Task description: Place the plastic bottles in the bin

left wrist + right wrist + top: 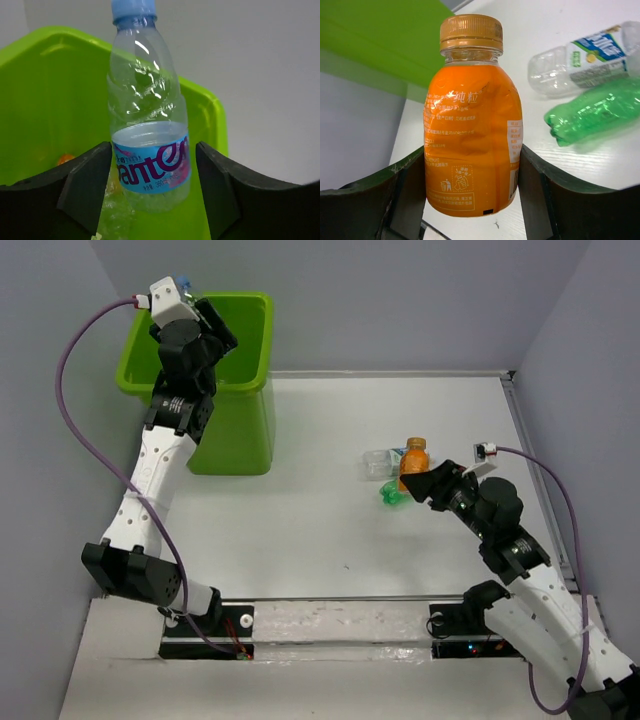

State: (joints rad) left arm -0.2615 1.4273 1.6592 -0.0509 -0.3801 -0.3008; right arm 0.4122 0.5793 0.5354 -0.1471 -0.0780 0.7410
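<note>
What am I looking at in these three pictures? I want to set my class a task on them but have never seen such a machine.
Two robot arms are bolted at the near edge of a white table. One picture looks down from above; the other two come from small cameras on each arm's wrist.

The left gripper is over a large green bin, with a clear blue-labelled bottle between its fingers. Gaps show on both sides of the bottle, so it seems to be letting go.

The right gripper has its fingers on either side of an upright orange bottle. Beside it lie a clear bottle and a green bottle.

The job is putting bottles in the bin.
</note>
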